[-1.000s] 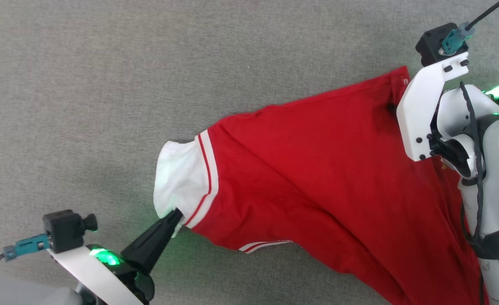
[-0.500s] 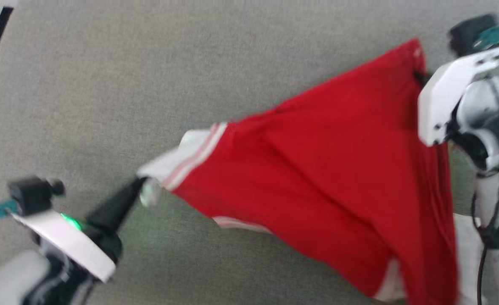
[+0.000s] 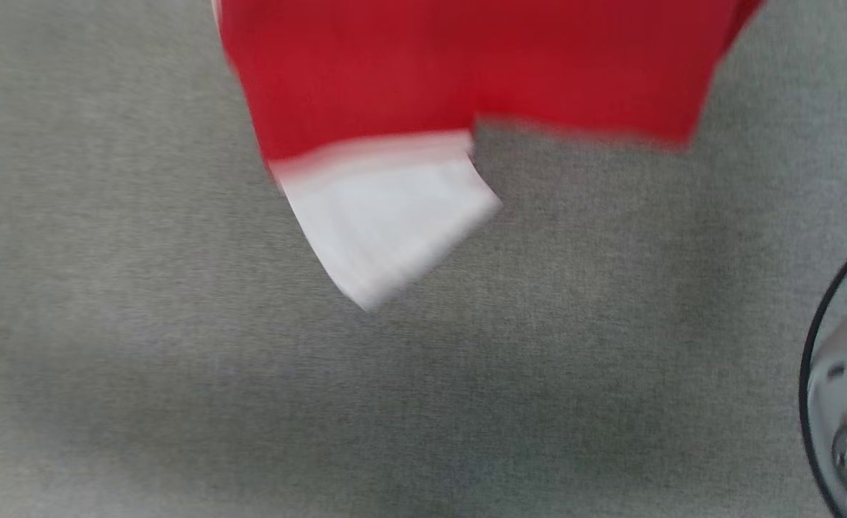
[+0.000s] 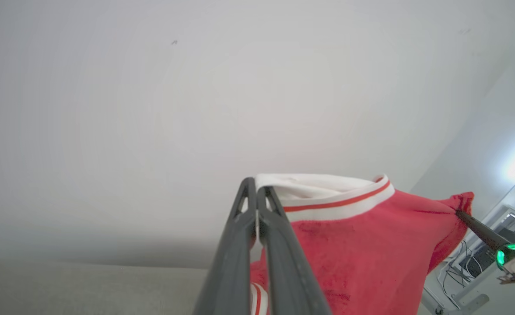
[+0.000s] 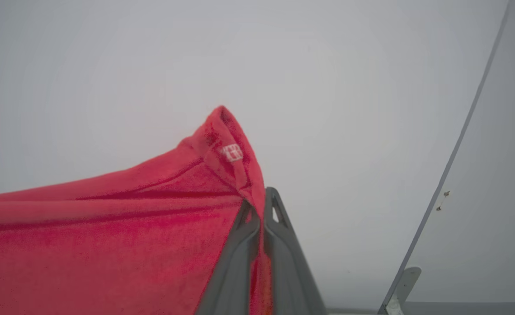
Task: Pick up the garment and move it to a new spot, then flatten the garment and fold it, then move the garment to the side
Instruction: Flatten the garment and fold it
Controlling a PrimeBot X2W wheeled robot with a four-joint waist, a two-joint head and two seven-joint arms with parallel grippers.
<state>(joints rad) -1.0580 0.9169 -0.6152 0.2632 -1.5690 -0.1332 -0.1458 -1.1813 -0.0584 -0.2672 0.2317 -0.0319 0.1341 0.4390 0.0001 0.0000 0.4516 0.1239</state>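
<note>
The garment (image 3: 466,65), red with a white sleeve, hangs blurred from the top of the head view above the grey surface (image 3: 178,403). In the left wrist view my left gripper (image 4: 256,188) is shut on the white, red-striped sleeve edge of the garment (image 4: 362,245). My right gripper (image 4: 458,213) shows there too, at the far right, pinching a red corner. In the right wrist view my right gripper (image 5: 259,202) is shut on a red hem corner of the garment (image 5: 108,236), which stretches away to the left.
Grey carpet-like surface fills the lower head view. A round white part of the robot with a dark cable (image 3: 844,403) sits at the right edge. Pale walls stand behind both wrist views; equipment and cables (image 4: 467,267) lie at lower right.
My grippers have risen and moved out of the head camera's picture. The garment has been lifted off the surface and now hangs stretched between both grippers.
</note>
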